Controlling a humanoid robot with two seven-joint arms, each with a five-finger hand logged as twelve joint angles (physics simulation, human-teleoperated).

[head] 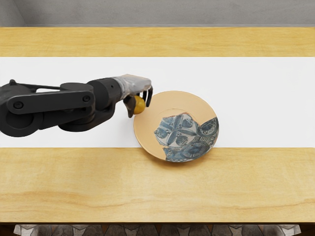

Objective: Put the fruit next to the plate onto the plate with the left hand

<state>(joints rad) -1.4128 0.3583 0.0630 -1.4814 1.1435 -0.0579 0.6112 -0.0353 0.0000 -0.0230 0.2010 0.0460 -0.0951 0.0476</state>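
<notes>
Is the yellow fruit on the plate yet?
Not yet. The left hand has its fingers curled around the yellow fruit, at the left rim of the plate, not lying in its middle.

The round tan plate [172, 103], with a blue-grey patterned patch, looks like smooth ceramic with a faint sheen. Beneath it lies a broad white strip [256, 98], flat and matt; cloth or paper, I cannot tell. The pale wooden table [157, 187] shows fine grain. At the plate's left rim, the small yellow-orange fruit [139, 104] is smooth-skinned. The pale grey left hand [135, 91] closed round it looks dull metallic, and its black arm [54, 105] matt plastic.

Yellow fruit [140, 104] (round) just beside tan plate [153, 119].
</notes>
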